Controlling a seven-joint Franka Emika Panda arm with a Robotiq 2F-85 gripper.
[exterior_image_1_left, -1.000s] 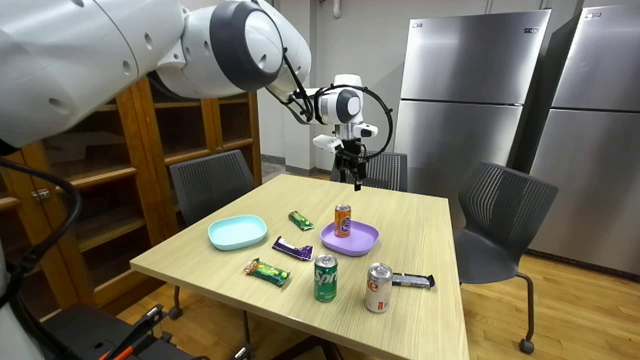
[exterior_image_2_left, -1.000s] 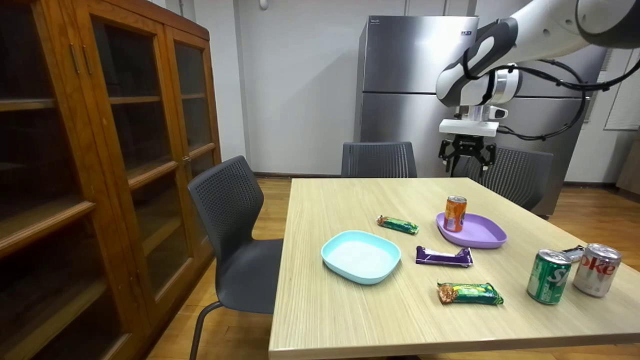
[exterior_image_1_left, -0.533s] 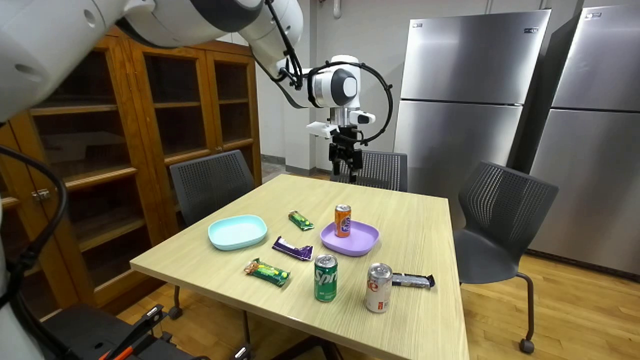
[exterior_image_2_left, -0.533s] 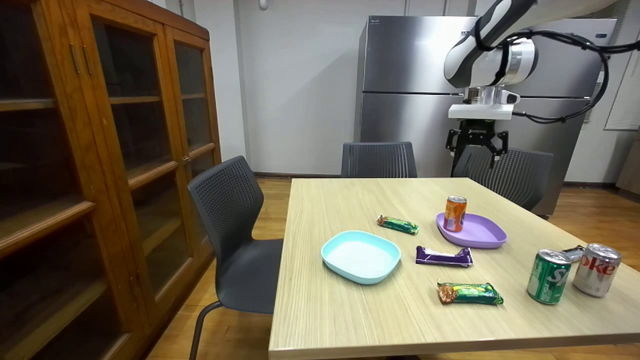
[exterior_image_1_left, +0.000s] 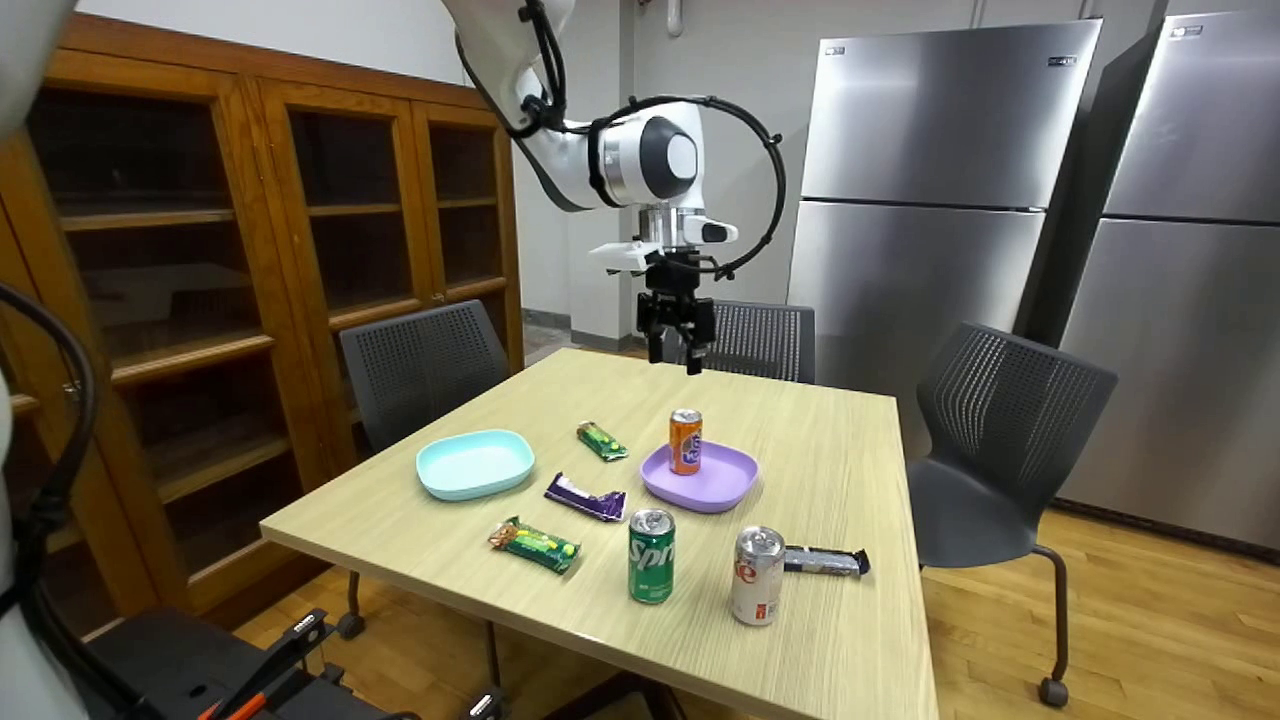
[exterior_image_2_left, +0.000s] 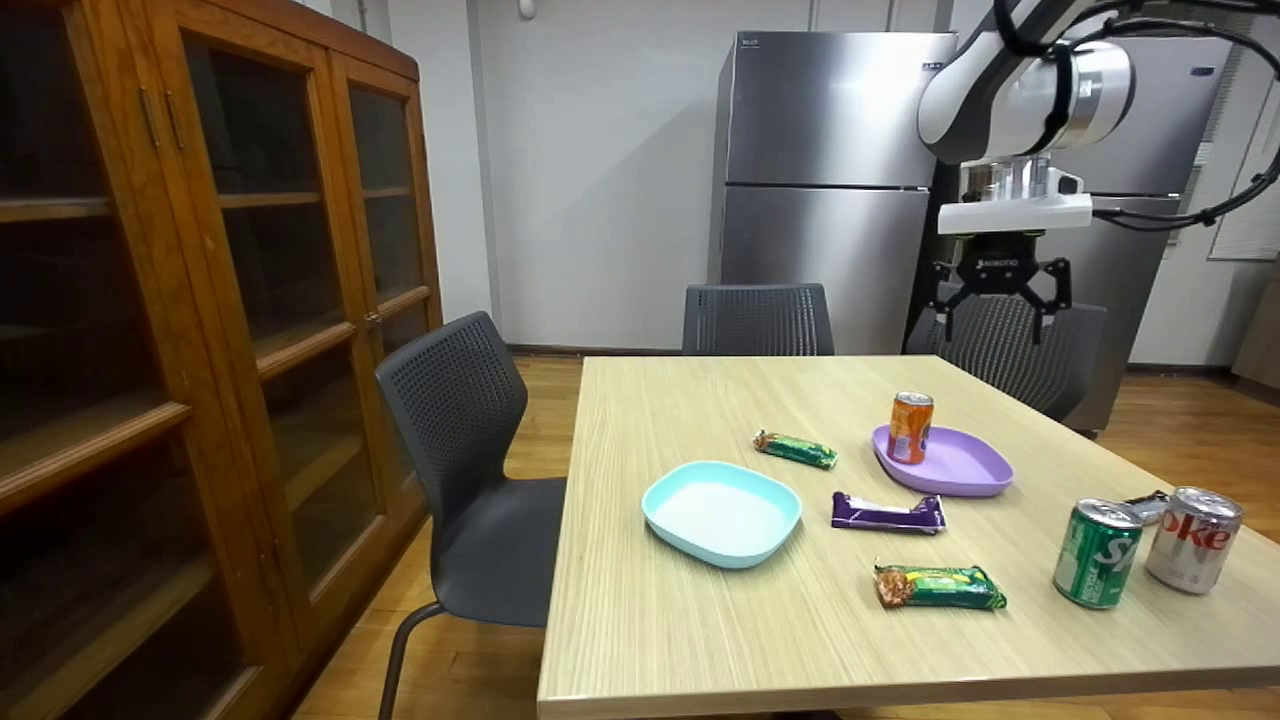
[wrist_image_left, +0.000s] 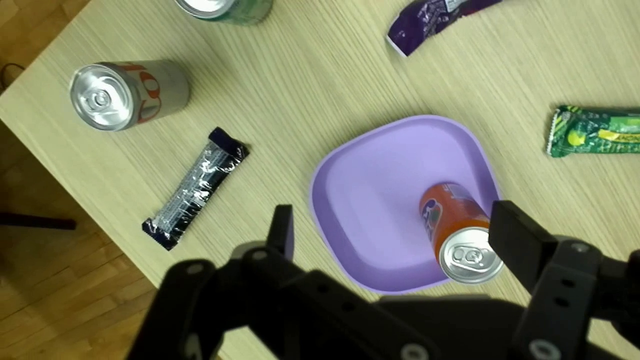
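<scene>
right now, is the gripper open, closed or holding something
Gripper: open, fingers spread apart, holding nothing; the orange can stands on the purple plate, apart from them.

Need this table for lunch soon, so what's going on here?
A jointed white robot arm hangs above the pale wood-grain table, jaws open, holding nothing. Lower down, untouched, an orange cylindrical metal can stands upright on a rounded purple plastic-looking plate. A green metal can and a silver metal can stand on the table.

Pale table (exterior_image_1_left: 830, 440) (wood-grained): plates (exterior_image_1_left: 722, 488), cans (exterior_image_1_left: 651, 560), bars (exterior_image_1_left: 535, 545)
</scene>
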